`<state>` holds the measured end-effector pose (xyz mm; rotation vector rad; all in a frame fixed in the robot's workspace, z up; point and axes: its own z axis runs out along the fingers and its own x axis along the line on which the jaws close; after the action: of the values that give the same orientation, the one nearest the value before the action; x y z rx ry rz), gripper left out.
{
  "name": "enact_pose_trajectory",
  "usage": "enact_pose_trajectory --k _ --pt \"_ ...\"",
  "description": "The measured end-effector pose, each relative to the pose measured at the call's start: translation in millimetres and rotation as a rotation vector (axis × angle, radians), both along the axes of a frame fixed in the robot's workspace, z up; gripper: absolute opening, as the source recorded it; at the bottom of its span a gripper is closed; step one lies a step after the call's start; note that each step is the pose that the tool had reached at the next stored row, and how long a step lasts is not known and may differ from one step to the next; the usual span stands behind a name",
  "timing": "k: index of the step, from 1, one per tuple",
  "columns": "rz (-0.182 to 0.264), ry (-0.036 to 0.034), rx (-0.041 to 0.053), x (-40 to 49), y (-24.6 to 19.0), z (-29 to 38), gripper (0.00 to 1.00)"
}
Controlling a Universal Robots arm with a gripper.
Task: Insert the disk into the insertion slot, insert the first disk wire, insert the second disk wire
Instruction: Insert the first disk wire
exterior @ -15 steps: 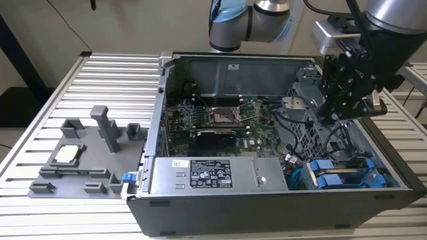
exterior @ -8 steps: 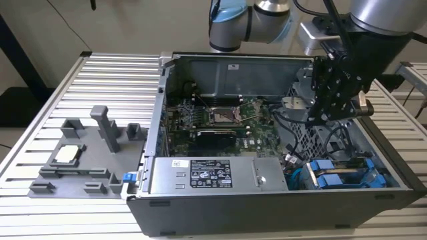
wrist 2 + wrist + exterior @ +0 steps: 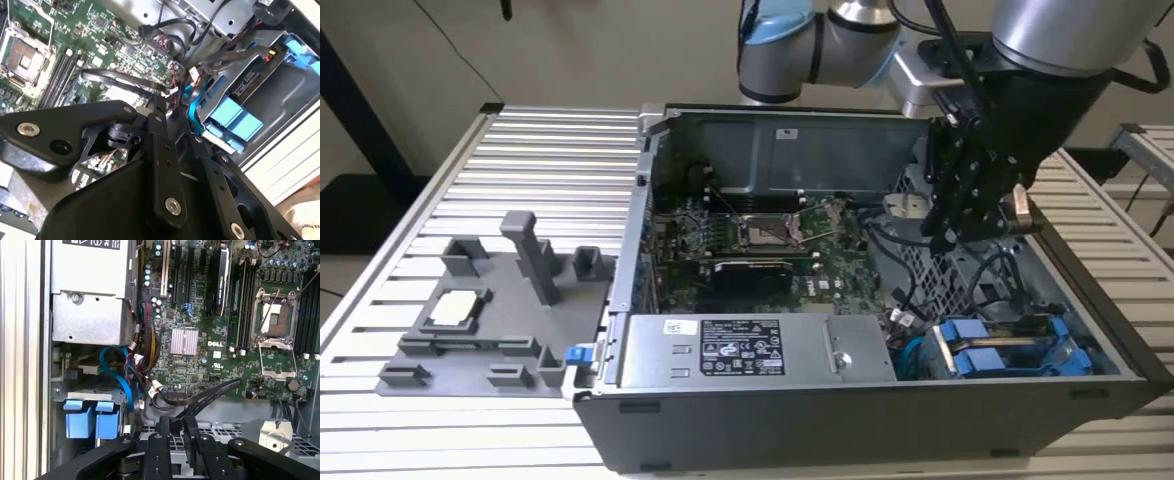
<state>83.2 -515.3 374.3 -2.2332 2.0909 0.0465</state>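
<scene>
I have the arm [image 3: 1067, 35] reaching in from the top of the exterior view's right, its grey link sloping down to the black wrist [image 3: 1027, 110]. The gripper [image 3: 947, 232] hangs below it, pointing steeply down and leaning slightly toward the exterior view's left.

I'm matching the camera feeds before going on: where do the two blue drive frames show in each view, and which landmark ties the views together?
Exterior view: blue drive frames, low at the exterior view's right, beside the power supply.
First wrist view: blue drive frames, next to the power supply.
Second wrist view: blue drive frames, next to the blue cable.
Shared landmark: the processor socket on the board.
</scene>
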Motion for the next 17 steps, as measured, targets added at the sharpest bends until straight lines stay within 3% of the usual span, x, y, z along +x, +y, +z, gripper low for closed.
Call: enact_pose_trajectory --k 3,8,13,14,17 --pt "0.004 -0.0088 -0.0026 -4.0 3.6 -2.3 0.27" --pt "0.008 -0.0244 -0.0360 -9.4 6.2 -4.2 0.27" --pt "0.014 -0.0657 -0.0398 -12.2 6.9 -5.8 0.27" --pt "0.014 -0.0694 -0.0402 -12.6 6.9 -6.0 0.27" --pt "0.014 -0.0695 -0.0438 -13.9 7.0 -6.4 0.27"
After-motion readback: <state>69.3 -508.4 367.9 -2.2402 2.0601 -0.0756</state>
